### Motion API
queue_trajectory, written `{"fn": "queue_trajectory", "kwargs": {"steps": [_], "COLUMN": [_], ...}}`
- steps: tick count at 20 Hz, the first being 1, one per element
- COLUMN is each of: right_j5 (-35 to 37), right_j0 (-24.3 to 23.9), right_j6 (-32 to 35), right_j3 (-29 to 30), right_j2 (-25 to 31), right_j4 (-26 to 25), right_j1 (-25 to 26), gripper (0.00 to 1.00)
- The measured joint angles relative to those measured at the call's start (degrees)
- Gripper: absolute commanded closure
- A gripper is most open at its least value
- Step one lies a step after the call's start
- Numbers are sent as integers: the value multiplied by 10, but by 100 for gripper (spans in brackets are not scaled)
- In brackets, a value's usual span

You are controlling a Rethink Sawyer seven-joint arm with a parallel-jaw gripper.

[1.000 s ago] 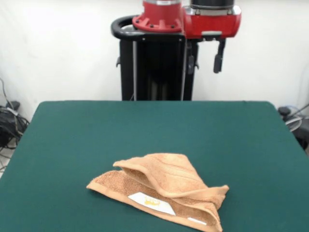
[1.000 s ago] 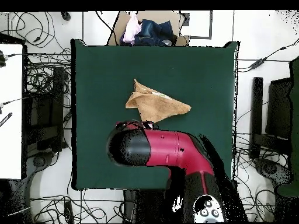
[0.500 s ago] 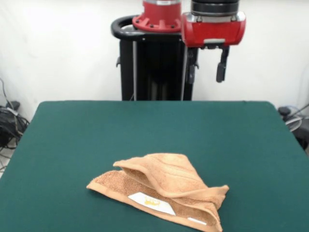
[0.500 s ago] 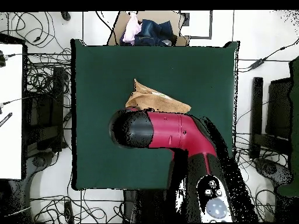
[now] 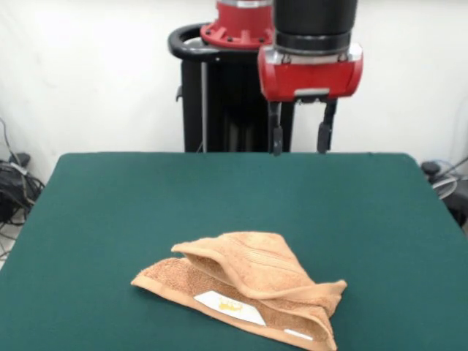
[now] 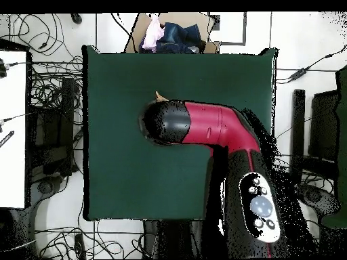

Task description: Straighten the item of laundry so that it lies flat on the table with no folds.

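Gripper (image 5: 300, 137), fingers spread and holding nothing, suspended above the green table (image 5: 102, 212), with the folded peach towel (image 5: 245, 289) lying toward 7 o'clock from it, white label (image 5: 228, 307) upward; overhead, the arm (image 6: 203, 125) apparently hides nearly all the towel.

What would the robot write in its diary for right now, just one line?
claw: open, empty, high above table | towel: crumpled, folded over itself, label up | table: towel on camera-side part | task: not flat yet
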Motion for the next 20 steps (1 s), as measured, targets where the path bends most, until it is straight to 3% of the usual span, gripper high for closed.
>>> {"fn": "queue_trajectory", "kwargs": {"steps": [9,20], "right_j5": [51,54], "right_j0": [-19,-58], "right_j6": [0,0], "right_j3": [-82,-139], "right_j2": [14,44], "right_j4": [0,-23], "right_j1": [58,99], "gripper": [0,0]}}
